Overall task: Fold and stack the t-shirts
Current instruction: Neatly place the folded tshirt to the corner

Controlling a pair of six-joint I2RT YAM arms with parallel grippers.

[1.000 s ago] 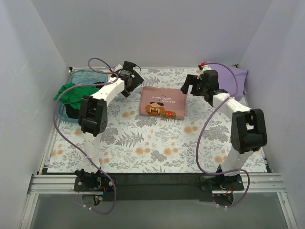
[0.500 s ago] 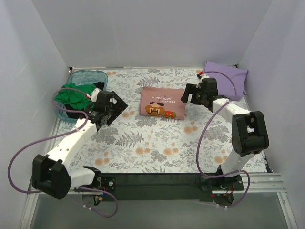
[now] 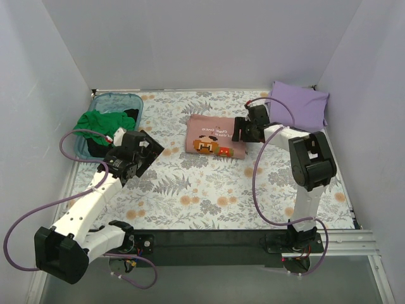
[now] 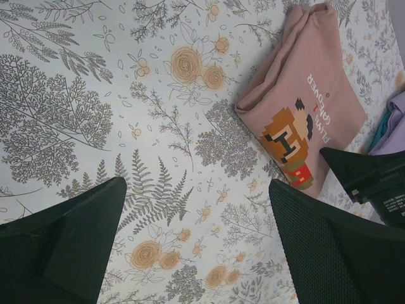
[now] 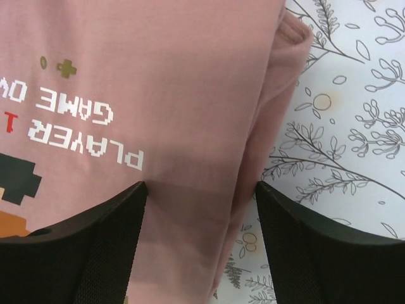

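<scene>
A folded salmon-pink t-shirt with a pixel print lies mid-table; it also shows in the left wrist view and fills the right wrist view. My right gripper is open, its jaws straddling the shirt's right edge. My left gripper is open and empty above bare table cover, left of the pink shirt. A folded lavender t-shirt lies at the back right. A green t-shirt and a black one are bunched in the tub.
A translucent teal tub stands at the back left corner. The floral table cover spans the table. White walls close in the left, back and right sides.
My left arm swung back from the pink shirt's left side to the near left. My right gripper moved left and down onto the pink shirt's right edge.
</scene>
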